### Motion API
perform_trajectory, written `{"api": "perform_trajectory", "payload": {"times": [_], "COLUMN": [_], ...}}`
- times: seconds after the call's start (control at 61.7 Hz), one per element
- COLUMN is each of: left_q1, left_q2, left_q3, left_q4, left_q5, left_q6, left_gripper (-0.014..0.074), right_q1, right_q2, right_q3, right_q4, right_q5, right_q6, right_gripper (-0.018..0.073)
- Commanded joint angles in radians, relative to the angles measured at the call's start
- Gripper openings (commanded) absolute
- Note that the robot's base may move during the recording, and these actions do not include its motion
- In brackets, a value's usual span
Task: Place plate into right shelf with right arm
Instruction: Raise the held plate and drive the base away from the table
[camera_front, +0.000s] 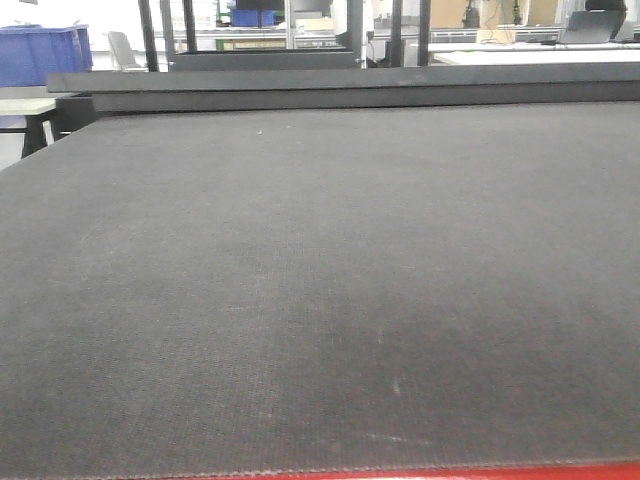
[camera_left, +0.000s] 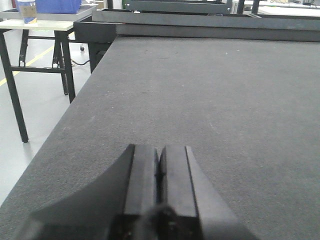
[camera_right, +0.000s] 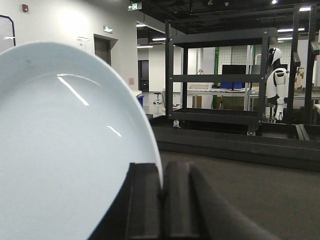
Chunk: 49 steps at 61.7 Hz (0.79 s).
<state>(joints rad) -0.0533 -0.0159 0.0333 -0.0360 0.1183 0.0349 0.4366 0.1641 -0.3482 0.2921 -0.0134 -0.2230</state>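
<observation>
The white glossy plate (camera_right: 65, 150) fills the left half of the right wrist view, standing on edge. My right gripper (camera_right: 161, 167) is shut on the plate's rim, with one finger on each face. It holds the plate above the grey table (camera_right: 260, 195). My left gripper (camera_left: 159, 150) is shut with nothing in it and hovers low over the table near its left edge. Neither gripper nor the plate appears in the front view. The right shelf is out of view.
The grey felt-like tabletop (camera_front: 320, 280) has a raised dark border (camera_front: 360, 88) at its far side. A black wheeled rack (camera_right: 220, 80) stands beyond it. A side table (camera_left: 45, 22) with a blue bin (camera_left: 52, 5) stands to the left, and a white humanoid figure (camera_right: 276, 82) stands by the rack.
</observation>
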Motion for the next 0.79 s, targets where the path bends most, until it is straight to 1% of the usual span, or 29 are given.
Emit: {"api": "perform_trajectory", "payload": {"times": [0.0,0.778], "left_q1": [0.001,0.001], "left_q2": [-0.007,-0.007], "left_q3": [0.008,0.008], "left_q4": [-0.006,-0.006], "left_q5": [-0.086,-0.086], "left_q6": [-0.003,-0.003], "left_gripper": [-0.0047,-0.0047], "right_q1": [-0.003,-0.003], "right_q2": [0.01,0.01], "right_q3": [-0.031,-0.031], "right_q4": [0.007,0.007], "right_q5": [-0.103,-0.103], "right_q6": [0.001,0.001], "right_gripper": [0.0055,0.0055]}}
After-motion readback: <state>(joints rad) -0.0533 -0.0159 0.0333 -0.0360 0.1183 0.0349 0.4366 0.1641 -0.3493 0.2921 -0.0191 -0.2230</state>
